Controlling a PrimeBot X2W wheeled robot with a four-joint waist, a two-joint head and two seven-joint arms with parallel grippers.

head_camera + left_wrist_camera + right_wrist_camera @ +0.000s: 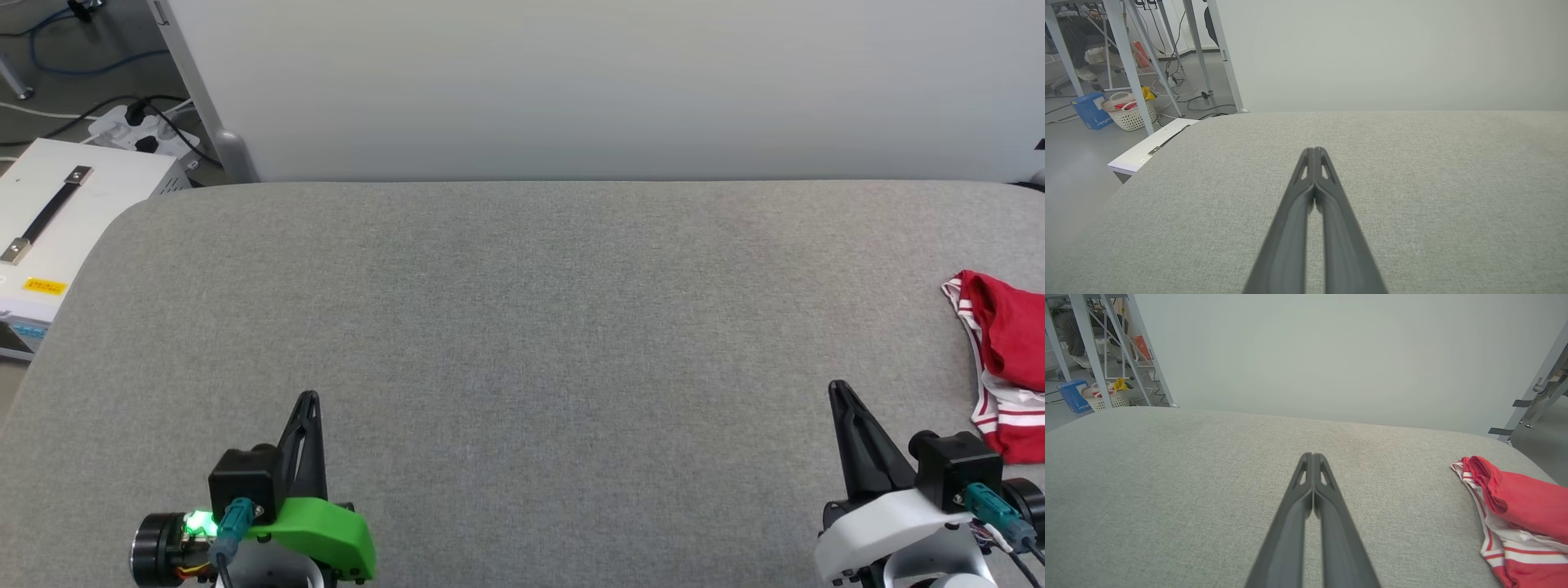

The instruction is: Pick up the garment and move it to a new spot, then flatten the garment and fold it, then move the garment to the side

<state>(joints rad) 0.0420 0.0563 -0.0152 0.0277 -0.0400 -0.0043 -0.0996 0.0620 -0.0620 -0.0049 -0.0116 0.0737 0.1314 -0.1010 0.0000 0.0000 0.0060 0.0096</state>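
The garment [1008, 363], red with white and striped trim, lies bunched at the right edge of the grey table [522, 327]; part of it runs out of the head view. In the right wrist view the garment [1523, 514] sits to the right of the fingers. My right gripper [839, 392] [1312, 457] is shut, empty, hovering near the front edge just left of the garment without touching it. Near the front left, my left gripper [309, 400] [1314, 152] is likewise shut with nothing between its fingers.
A pale wall panel [571, 82] stands along the table's far edge. Left of the table are a white box with a handle [57, 212], a power strip and cables [139, 126]. On the floor beyond stand table legs, a basket [1128, 112] and a blue box [1088, 110].
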